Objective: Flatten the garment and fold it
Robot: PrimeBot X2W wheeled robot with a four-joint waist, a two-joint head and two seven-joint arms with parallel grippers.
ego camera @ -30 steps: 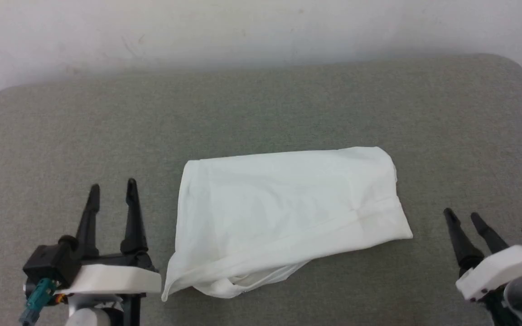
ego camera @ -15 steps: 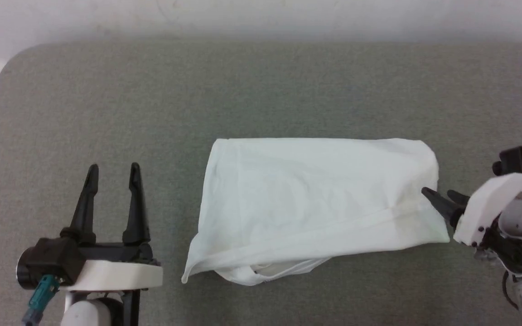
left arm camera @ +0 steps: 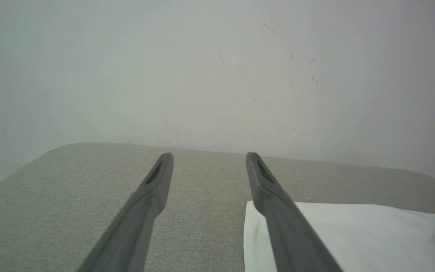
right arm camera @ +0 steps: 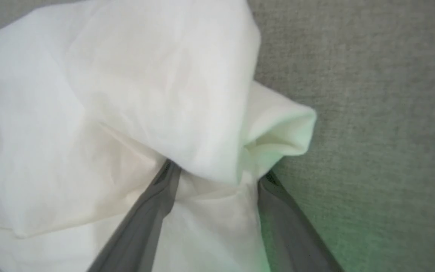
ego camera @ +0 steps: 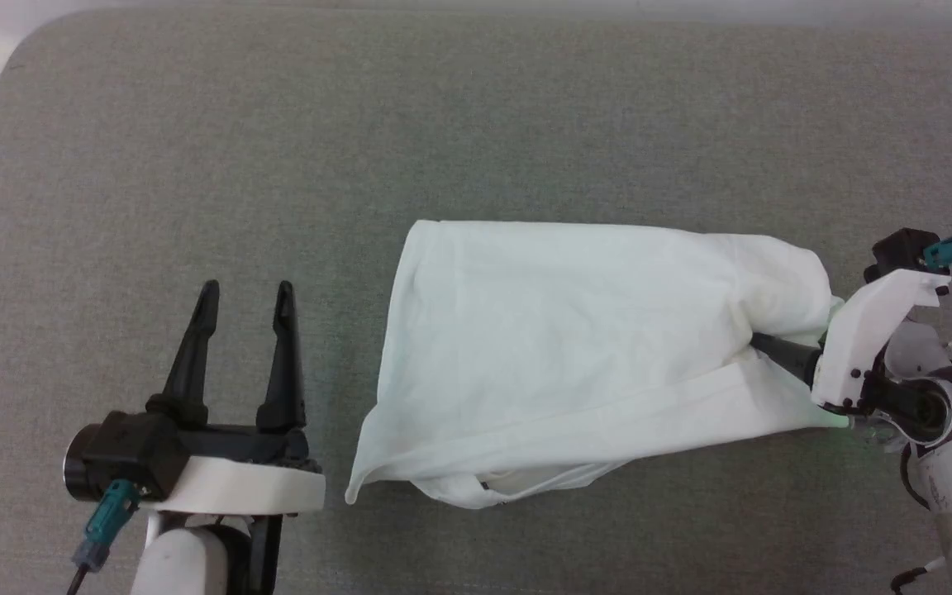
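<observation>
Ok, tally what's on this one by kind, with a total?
White thin fabric garment: 1
Black two-fingered end effectors: 2, left end effector and right end effector
Grey fabric-covered table: 1
Total: 4

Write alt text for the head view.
A folded white garment lies on a grey fabric surface; the right gripper, open, is tucked into the folds at its right end. The left gripper sits open beside its left edge, not touching.
</observation>
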